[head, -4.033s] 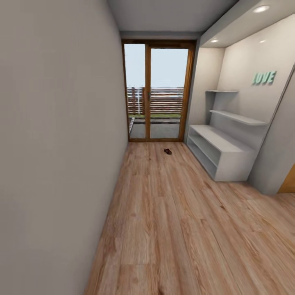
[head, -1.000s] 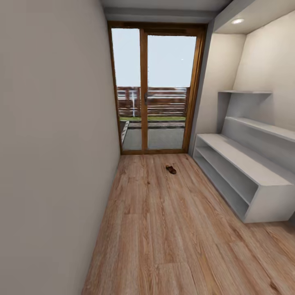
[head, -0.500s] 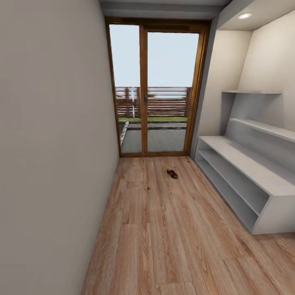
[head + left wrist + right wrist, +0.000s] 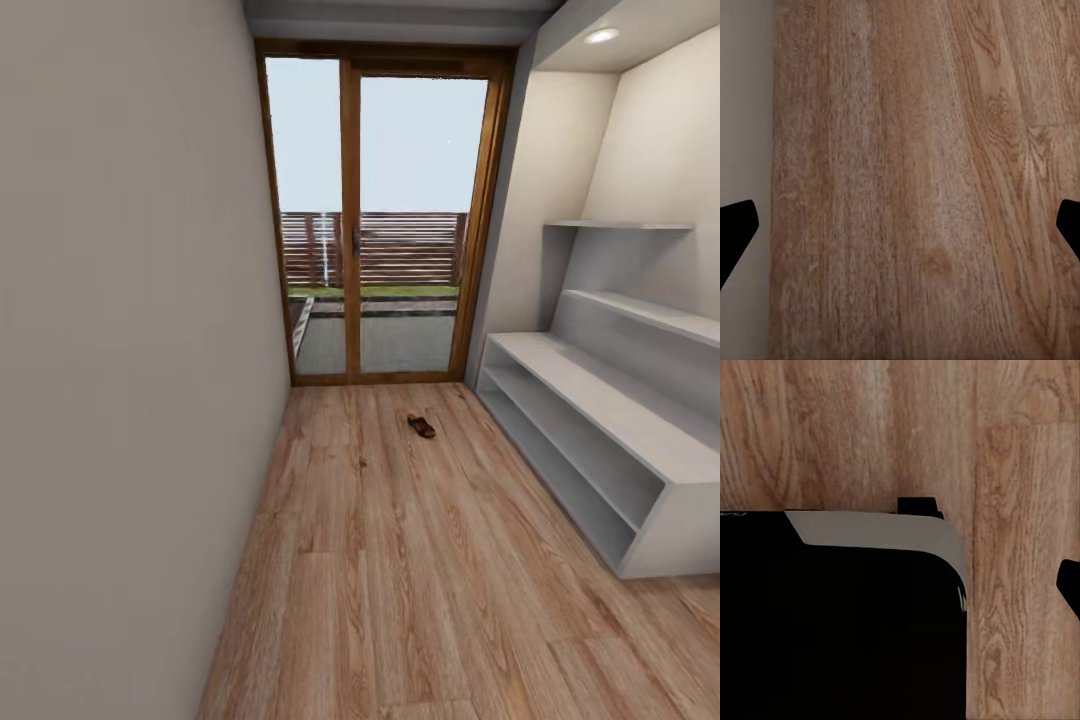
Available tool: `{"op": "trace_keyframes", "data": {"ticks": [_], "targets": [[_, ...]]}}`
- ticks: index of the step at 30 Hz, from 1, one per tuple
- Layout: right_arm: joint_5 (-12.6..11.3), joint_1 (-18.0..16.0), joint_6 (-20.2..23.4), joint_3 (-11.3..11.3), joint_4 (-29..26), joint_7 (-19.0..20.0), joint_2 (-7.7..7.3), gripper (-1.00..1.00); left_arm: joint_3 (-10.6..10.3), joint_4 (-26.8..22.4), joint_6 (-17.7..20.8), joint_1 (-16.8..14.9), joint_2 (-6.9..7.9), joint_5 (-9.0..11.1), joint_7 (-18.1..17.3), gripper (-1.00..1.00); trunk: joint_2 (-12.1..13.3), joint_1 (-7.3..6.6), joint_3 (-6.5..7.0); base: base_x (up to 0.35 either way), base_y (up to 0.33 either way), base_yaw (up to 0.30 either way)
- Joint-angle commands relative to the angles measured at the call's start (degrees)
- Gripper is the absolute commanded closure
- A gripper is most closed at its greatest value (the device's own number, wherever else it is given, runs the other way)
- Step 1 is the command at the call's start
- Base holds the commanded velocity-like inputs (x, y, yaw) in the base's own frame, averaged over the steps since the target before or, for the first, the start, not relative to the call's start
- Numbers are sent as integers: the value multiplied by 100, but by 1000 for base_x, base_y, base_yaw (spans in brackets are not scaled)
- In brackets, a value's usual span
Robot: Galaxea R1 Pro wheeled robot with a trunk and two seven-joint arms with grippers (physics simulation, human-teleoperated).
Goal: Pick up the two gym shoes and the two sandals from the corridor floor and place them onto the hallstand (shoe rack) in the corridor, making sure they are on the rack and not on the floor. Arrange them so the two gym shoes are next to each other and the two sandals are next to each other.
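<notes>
Grey wall [image 4: 130,350] along left side of corridor. Corridor floor [image 4: 400,560] of brown wood planks runs toward wood-framed glass door [image 4: 380,215] at far end. One sandal [image 4: 421,426], dark reddish-brown, lies on floor near door, apart from rack. Hallstand [image 4: 590,440] at right: light grey, two-tier open base, two staggered upper shelves. Left tool [image 4: 900,229]: dark fingertips at opposite frame edges, spread wide, nothing between, floor below. Right tool [image 4: 1069,585]: one fingertip visible beside black robot body [image 4: 832,622]; cannot tell state.
</notes>
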Motion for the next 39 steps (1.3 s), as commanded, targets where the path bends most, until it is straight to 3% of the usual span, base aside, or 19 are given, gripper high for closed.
{"op": "trace_keyframes", "data": {"ticks": [1, 10, 34, 39], "targets": [[-6, -1, -1, -9, -11, -1, 0, -100, 0, 3, -18, -1, 1, -3, -10, -100, -3, 0, -5, 3, 0, -7], [-11, -1, -1, -19, -15, 15, 0, -100, 0, 3, -18, -2, 1, -3, -10, -100, -3, 0, -5, 1, 0, -169], [-11, -1, -1, -20, -14, 17, -6, -100, 0, 3, -18, -2, -1, -3, -10, -100, -3, 0, -5, 0, 0, -292], [-11, -1, -1, -20, -14, 17, -6, -100, 0, 3, -18, -3, -5, -3, -10, -100, -3, 0, -5, 200, 0, -296]]}}
